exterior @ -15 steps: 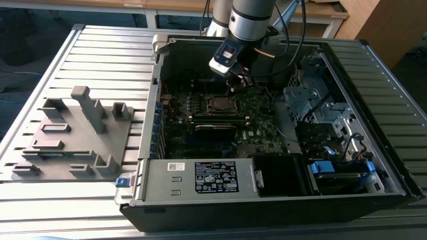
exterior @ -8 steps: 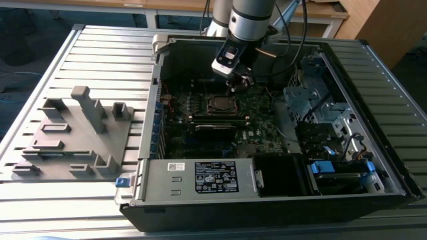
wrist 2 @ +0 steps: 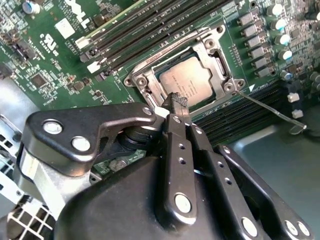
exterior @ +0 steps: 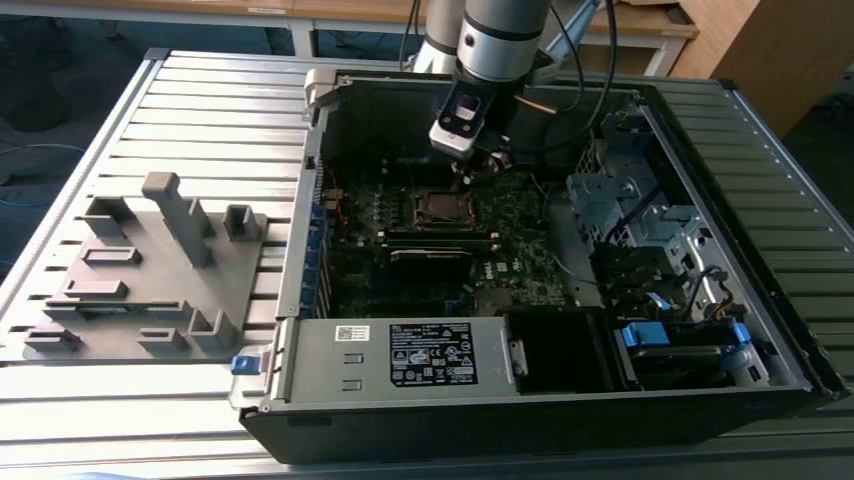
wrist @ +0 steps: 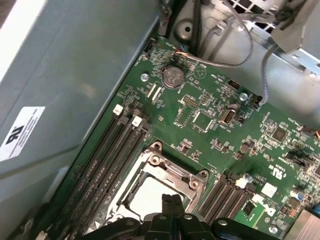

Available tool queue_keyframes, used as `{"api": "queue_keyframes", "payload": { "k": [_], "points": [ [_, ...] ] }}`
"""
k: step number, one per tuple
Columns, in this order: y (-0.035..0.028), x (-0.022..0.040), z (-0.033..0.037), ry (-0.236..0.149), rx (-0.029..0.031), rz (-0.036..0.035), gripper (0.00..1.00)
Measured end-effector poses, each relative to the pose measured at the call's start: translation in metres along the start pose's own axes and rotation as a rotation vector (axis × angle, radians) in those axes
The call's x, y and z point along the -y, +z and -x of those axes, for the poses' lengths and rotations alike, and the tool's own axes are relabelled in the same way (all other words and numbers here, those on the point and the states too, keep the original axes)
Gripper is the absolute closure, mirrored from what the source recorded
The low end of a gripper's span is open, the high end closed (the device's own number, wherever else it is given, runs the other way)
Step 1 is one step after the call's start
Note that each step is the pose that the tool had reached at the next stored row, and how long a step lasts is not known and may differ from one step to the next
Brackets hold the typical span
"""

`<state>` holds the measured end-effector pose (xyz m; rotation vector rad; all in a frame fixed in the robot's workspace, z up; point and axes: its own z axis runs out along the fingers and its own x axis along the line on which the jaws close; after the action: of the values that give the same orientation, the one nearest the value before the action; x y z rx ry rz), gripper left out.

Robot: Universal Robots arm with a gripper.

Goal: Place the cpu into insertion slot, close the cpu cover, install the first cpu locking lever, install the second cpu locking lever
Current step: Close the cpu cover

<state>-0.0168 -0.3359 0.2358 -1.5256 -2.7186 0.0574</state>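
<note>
The cpu (wrist 2: 189,80) lies flat in the insertion slot (exterior: 442,209), its dull silver top showing through the window of the cpu cover (wrist 2: 220,65), which lies down around it. My gripper (wrist 2: 179,101) is shut with nothing between its fingers, and its tip hovers at the cover's edge. In the first wrist view the fingers (wrist: 172,202) stand over the pale cpu (wrist: 147,197). A thin metal locking lever (wrist 2: 270,108) runs out from one corner of the socket, standing free. In the exterior view the gripper (exterior: 470,172) hangs just behind the socket.
Long black memory slots (wrist 2: 150,30) flank the socket. The case walls, a drive cage (exterior: 627,200) and cables (wrist: 235,60) crowd the exterior view's right. A power supply (exterior: 400,355) sits at the front. A grey fixture plate (exterior: 147,270) lies outside the case.
</note>
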Motion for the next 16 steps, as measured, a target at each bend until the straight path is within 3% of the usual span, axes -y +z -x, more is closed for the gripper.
{"api": "queue_keyframes", "payload": {
  "k": [16],
  "points": [
    [0.0,0.0,0.0,-0.163,0.0076,0.0004,0.89]
  ]
}}
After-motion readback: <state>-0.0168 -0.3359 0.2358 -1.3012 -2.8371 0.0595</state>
